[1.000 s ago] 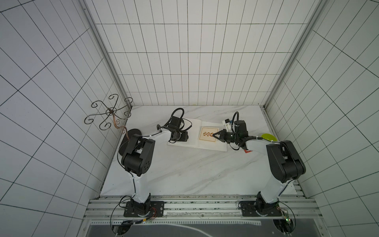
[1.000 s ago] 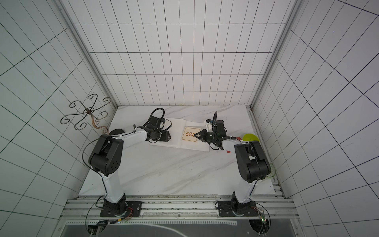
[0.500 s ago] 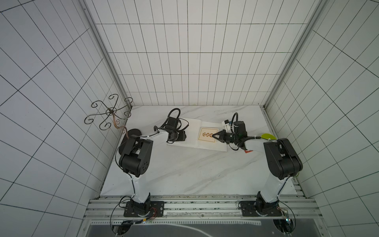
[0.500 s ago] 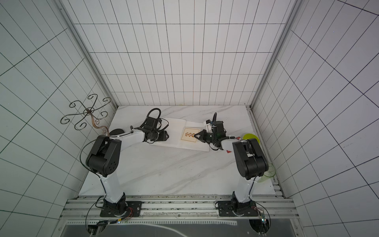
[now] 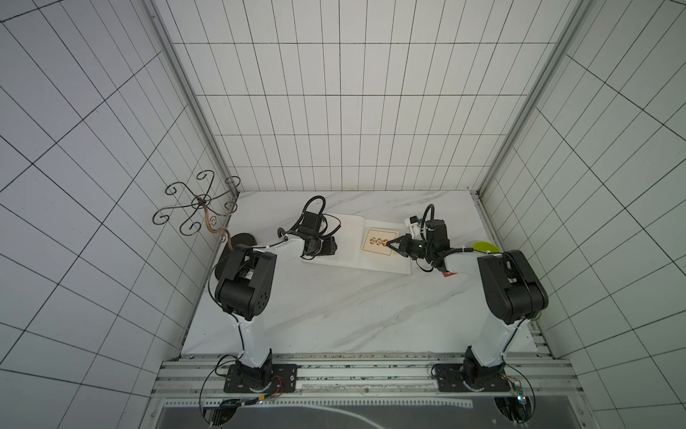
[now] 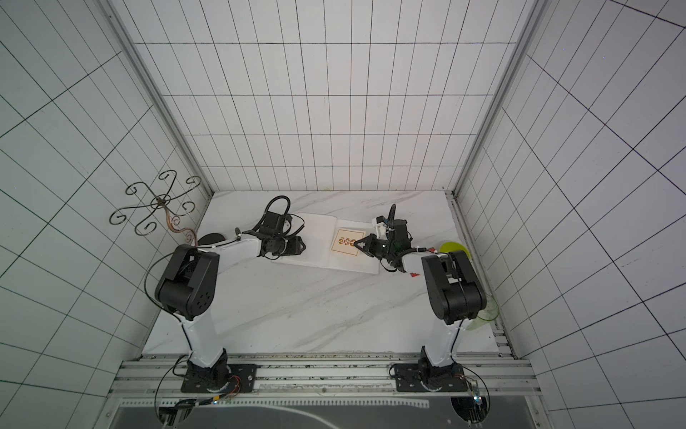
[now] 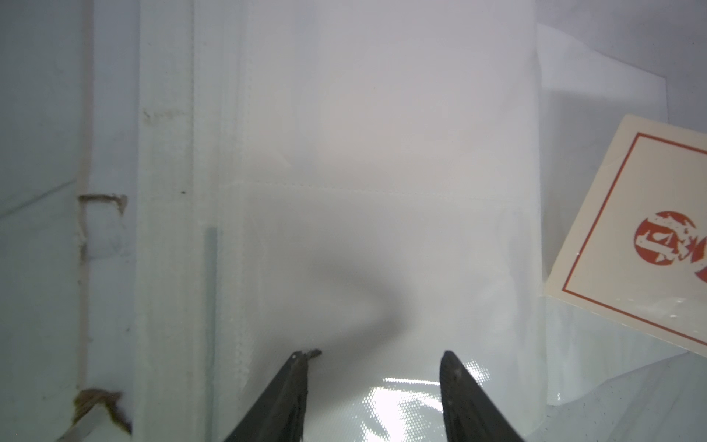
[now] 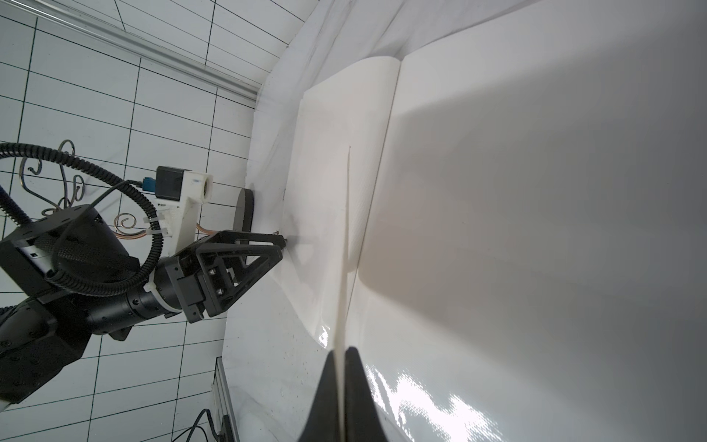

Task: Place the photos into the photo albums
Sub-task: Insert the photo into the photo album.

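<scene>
In both top views: photo album (image 5: 349, 241) open on table (image 5: 334, 304); left gripper (image 5: 334, 245) tips down on its left page; right gripper (image 5: 389, 243) clamped on cream photo (image 5: 376, 243) over the right page. Left wrist: fingers (image 7: 298, 367) apart, nothing between, against glossy page. Right wrist: tips pinched together on photo's edge, card seen edge-on.

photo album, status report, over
Right claw shut on cream photo, over right page of open photo album. Left claw open, tips on the left page. Nothing visible in the way.
</scene>
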Available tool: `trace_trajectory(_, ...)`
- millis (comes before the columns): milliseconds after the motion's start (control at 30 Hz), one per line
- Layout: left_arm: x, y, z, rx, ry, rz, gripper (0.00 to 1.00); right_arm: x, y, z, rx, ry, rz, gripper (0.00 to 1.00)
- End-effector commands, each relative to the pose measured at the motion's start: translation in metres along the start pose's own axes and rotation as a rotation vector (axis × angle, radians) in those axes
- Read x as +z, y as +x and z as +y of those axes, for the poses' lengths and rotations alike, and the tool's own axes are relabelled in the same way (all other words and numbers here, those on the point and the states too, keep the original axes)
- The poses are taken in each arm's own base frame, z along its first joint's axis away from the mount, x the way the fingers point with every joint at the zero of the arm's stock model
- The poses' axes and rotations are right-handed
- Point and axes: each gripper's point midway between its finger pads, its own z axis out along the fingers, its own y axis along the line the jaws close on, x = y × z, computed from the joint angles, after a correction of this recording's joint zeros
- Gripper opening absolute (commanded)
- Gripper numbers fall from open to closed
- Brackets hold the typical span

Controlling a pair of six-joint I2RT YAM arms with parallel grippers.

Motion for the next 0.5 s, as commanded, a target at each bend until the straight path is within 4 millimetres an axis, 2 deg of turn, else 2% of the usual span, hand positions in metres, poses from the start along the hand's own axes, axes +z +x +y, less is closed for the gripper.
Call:
trace_trajectory(0,0.012,0.049,0.028,-0.07,-0.081,0.154,0.56,0.001,0.017,-0.024,0.057,0.02,0.019,0.0)
trace_trajectory(467,0.015,0.05,0.029,-0.083,-0.079,0.155,0.56,-0.005,0.03,-0.042,0.076,0.065,0.028,0.0)
